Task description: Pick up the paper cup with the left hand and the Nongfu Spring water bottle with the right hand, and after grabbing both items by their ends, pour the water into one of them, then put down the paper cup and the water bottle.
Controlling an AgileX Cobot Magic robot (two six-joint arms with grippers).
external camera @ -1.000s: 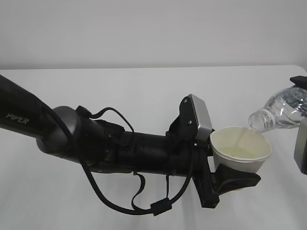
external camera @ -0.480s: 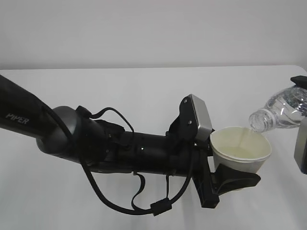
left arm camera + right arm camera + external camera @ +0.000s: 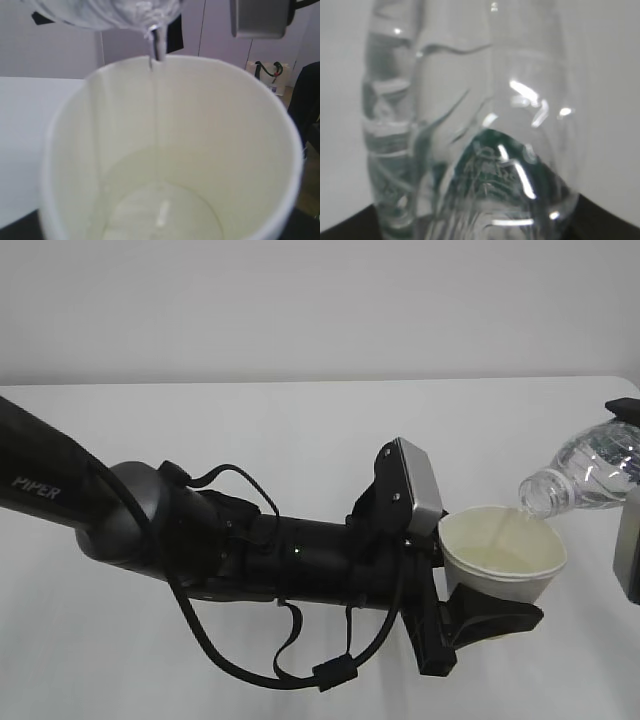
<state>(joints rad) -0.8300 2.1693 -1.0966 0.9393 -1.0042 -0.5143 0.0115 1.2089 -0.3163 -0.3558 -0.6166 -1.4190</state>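
Mid-pour, judging by the thin stream of water (image 3: 156, 45) falling from the bottle mouth onto the cup's far inner wall.

Left tool (image 3: 490, 612): clenched round the lower part of the paper cup (image 3: 502, 550), black fingers hugging the base, cup upright and lifted clear of the table (image 3: 300, 420), at about 4 o'clock in the exterior view. A shallow pool in the bottom, seen from the left wrist.

Right tool (image 3: 632, 480): mostly cut off at the 3 o'clock edge, grasping the bottle (image 3: 585, 475) by its rear end. Bottle tipped, open mouth pointing toward 8 o'clock and hanging just over the cup rim at its 2 o'clock side.

Handling, as a judgement:
- Cup: light, thin-walled, soft. Easy to crush or ovalise; best held low near the stiffer base, as now, with a gentle squeeze. Heavier and sloppier as it fills, so level carrying needed.
- Bottle: light, clear plastic, ribbed, springy. Hard pinch likely to dent it and squirt water; smooth wall possibly slippery if wet. Rear-end hold gives a long lever, so slow tilting back to upright before setting down.
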